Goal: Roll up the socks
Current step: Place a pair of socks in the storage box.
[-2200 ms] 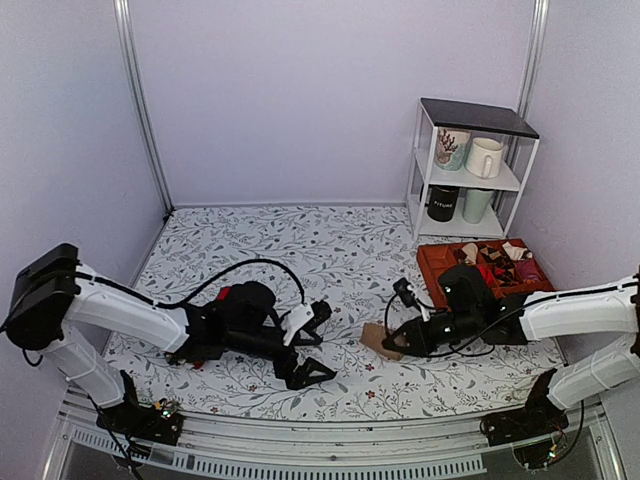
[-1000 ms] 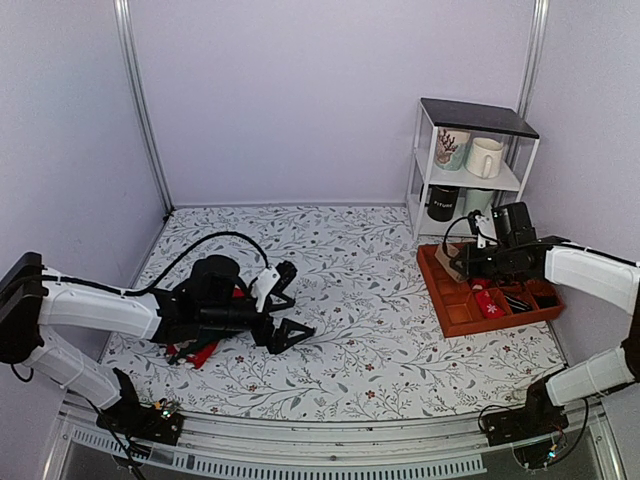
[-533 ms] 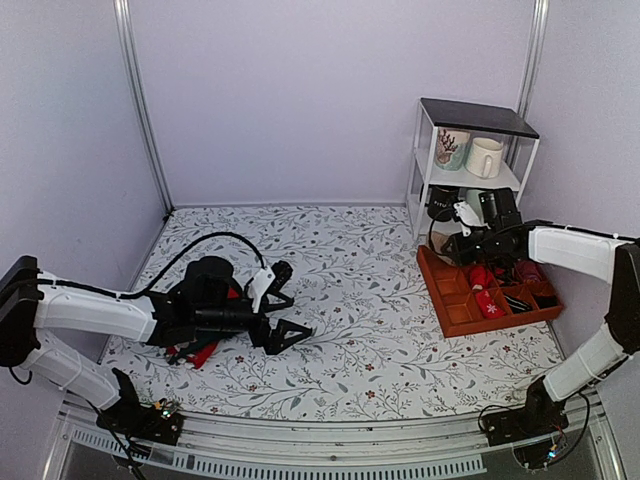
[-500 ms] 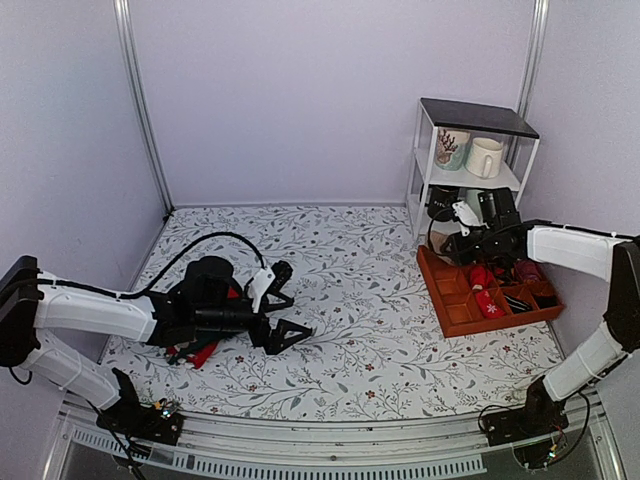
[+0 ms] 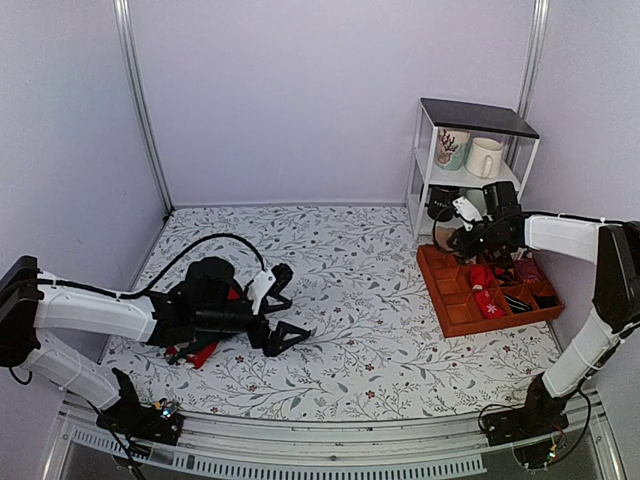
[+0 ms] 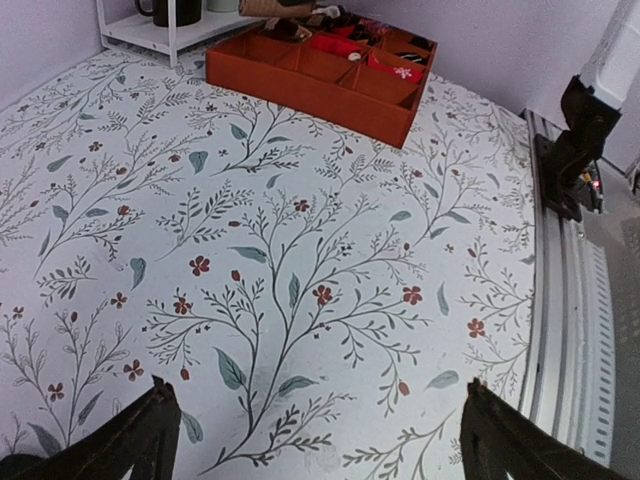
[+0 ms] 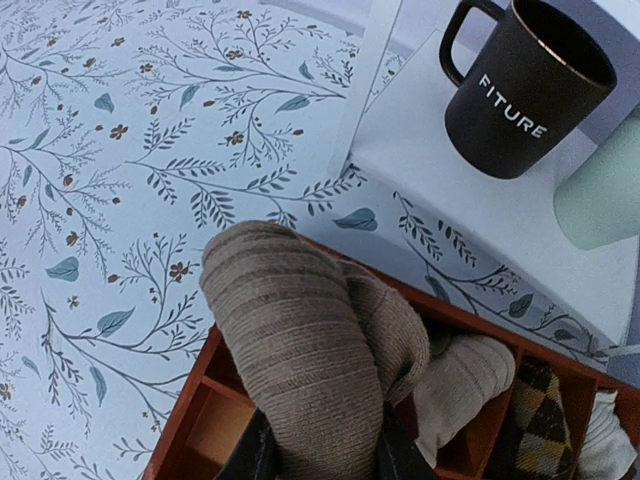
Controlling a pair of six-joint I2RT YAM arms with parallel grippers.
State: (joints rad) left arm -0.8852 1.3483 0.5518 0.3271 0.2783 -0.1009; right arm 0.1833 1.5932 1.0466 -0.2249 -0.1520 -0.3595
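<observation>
Closing out the rolling job, the right gripper (image 5: 458,240) hovers over the far-left corner of the orange tray (image 5: 452,318) at the overhead view's three o'clock, the left gripper (image 5: 287,305) low at eight o'clock. The left wrist view shows its fingers (image 6: 140,435) spread wide over floral cloth (image 6: 300,200), holding nothing. In the right wrist view, the fingers (image 7: 262,455) at six o'clock pinch the socks (image 7: 290,350), a tan roll above the tray's corner compartment; the next move likely calls for lowering and letting go.
</observation>
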